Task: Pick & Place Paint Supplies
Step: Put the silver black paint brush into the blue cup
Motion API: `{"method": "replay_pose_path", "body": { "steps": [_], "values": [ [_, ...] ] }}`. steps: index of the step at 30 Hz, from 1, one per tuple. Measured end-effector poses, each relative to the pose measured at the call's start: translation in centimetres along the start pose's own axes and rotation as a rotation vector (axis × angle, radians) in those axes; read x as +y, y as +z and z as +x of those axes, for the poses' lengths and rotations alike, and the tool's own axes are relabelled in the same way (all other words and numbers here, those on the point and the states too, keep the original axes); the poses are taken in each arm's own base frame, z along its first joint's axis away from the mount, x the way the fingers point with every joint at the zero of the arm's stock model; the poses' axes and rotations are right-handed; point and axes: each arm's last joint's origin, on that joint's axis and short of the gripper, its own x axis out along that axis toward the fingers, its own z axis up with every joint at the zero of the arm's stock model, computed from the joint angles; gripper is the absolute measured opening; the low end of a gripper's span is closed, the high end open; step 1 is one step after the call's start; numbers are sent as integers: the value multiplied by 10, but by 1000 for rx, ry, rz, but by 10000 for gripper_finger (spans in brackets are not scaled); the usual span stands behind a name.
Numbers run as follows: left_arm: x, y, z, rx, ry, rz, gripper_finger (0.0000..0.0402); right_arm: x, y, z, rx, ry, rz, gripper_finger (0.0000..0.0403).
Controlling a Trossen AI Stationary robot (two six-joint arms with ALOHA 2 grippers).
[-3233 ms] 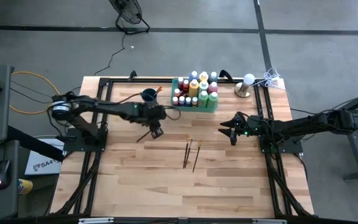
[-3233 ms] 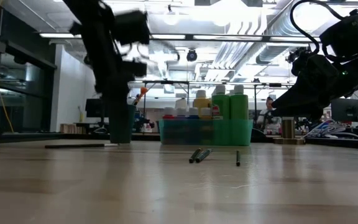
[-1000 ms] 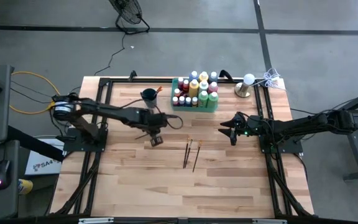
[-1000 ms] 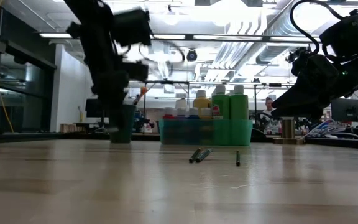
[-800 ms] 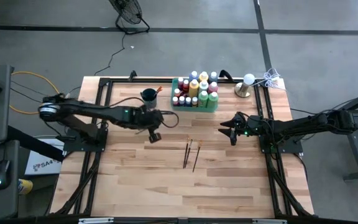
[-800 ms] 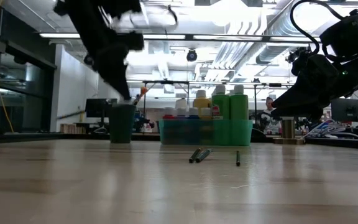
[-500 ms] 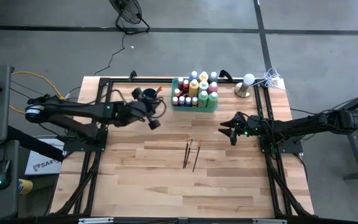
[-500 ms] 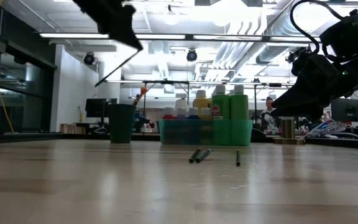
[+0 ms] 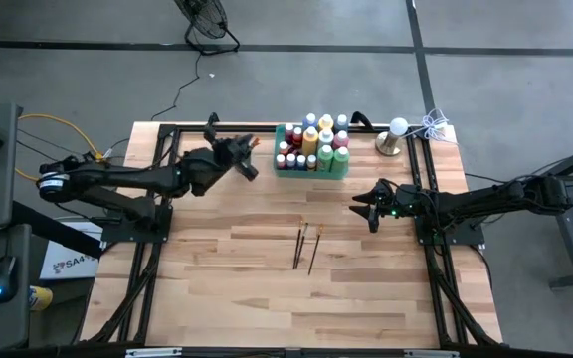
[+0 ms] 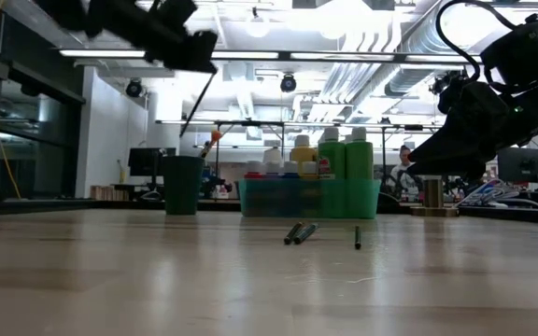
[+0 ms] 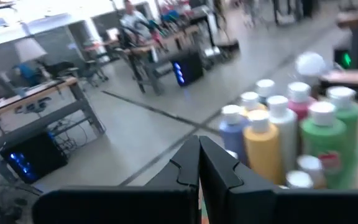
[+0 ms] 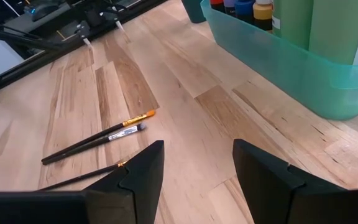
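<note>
My left gripper is raised high at the far left of the table, shut on a thin dark paintbrush. It hovers just above the dark round cup, which it hides in the high view. Paint bottles stand in the green tray beside the cup. Three more brushes lie flat on the wood at mid-table. My right gripper waits open at the right, its fingers pointing at those brushes. My left gripper pinches the brush near its upper end between its two shut fingers, which point about level. The brush is lifted clear and hangs slanting down below the fingers, its free lower end above the cup's rim.
A white ball on a metal base and a white cord sit at the far right corner. Black frame rails run along the table's sides. Bare wood fills the near half.
My left gripper, shut on the brush, has risen from the table top and gone toward the far edge to above the cup. It has tipped from pointing down to about level. The brush came up off the wood and now hangs slanted over the cup.
</note>
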Motion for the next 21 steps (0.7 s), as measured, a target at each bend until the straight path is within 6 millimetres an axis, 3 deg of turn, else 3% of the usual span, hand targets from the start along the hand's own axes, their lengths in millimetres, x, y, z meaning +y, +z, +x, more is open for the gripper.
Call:
{"method": "replay_pose_path", "body": {
  "steps": [8,21],
  "values": [
    [21,-44,-2,-115,103,-168,0,0,0,0,0,0,0,185],
    [40,-66,8,-73,120,-247,0,0,0,0,0,0,0,185]
  ]
}}
